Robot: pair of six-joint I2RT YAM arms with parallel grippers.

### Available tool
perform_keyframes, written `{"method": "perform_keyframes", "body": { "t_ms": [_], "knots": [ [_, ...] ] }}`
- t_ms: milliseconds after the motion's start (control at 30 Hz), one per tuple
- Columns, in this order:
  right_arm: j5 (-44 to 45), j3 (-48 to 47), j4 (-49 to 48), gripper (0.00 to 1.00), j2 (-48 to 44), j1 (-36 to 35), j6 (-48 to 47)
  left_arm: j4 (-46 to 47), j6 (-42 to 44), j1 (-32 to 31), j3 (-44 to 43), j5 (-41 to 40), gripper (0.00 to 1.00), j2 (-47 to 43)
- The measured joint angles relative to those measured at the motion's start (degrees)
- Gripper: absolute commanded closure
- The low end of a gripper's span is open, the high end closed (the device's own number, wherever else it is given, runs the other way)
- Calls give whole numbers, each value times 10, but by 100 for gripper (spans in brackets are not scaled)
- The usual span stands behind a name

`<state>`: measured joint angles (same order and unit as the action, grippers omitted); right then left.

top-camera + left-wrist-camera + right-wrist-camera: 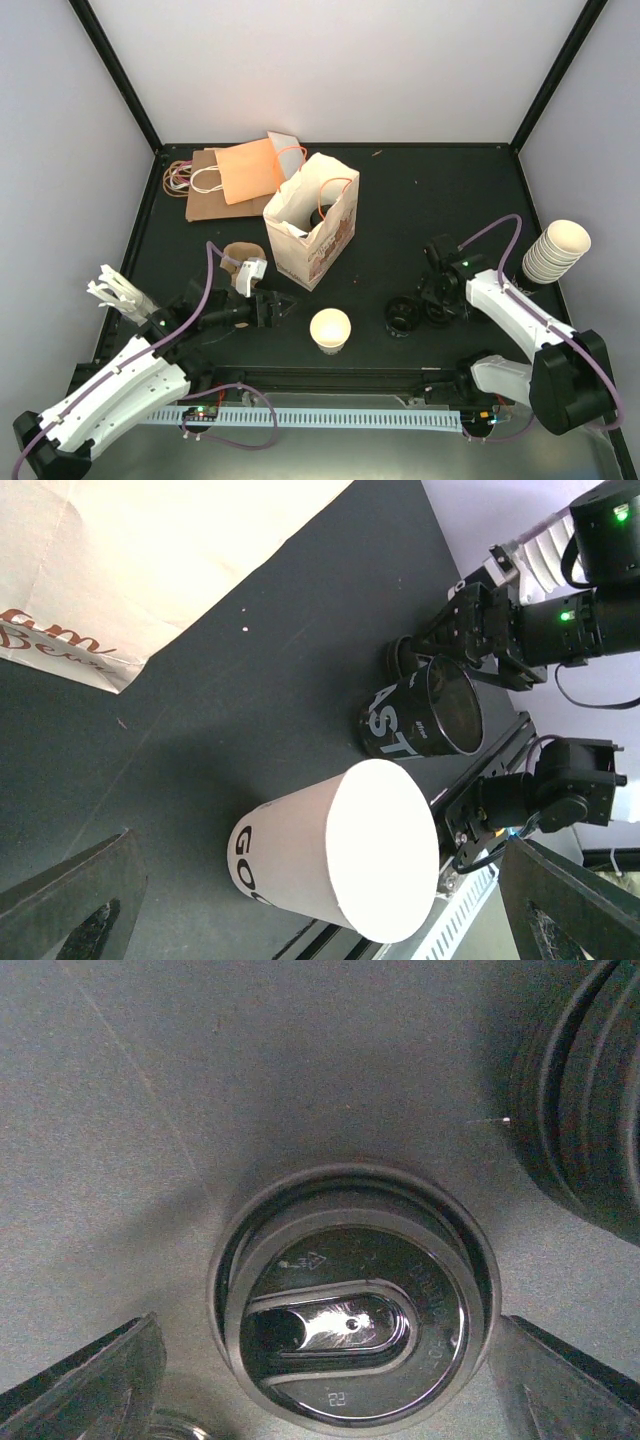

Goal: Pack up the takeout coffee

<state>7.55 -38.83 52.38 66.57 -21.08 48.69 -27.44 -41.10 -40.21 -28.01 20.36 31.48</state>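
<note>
Cream paper cup [330, 329] is standing upright at lower centre, just right of the nearer left tool [288, 306], which is gaping wide and gripping nothing.

A robotics lab test cell is indicated: a matte black tabletop [420, 200] is enclosed by plain white panel walls [340, 60] set in black corner posts [115, 75]. A white-and-black left arm [120, 385] and a matching right arm [510, 305] are bolted at the near edge, where a white slotted cable duct [330, 415] is mounted; thin purple cables [208, 280] are routed along both.
</note>
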Motion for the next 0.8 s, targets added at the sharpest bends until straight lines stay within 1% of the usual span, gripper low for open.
{"method": "perform_keyframes", "body": {
  "t_ms": [633,800],
  "knots": [
    [-13,33,-27,14,5,7,-1,-1,0,0,0,-4,1,-3],
    [-19,37,-34,18,5,8,1,-1,0,0,0,-4,1,-2]
  ]
}}
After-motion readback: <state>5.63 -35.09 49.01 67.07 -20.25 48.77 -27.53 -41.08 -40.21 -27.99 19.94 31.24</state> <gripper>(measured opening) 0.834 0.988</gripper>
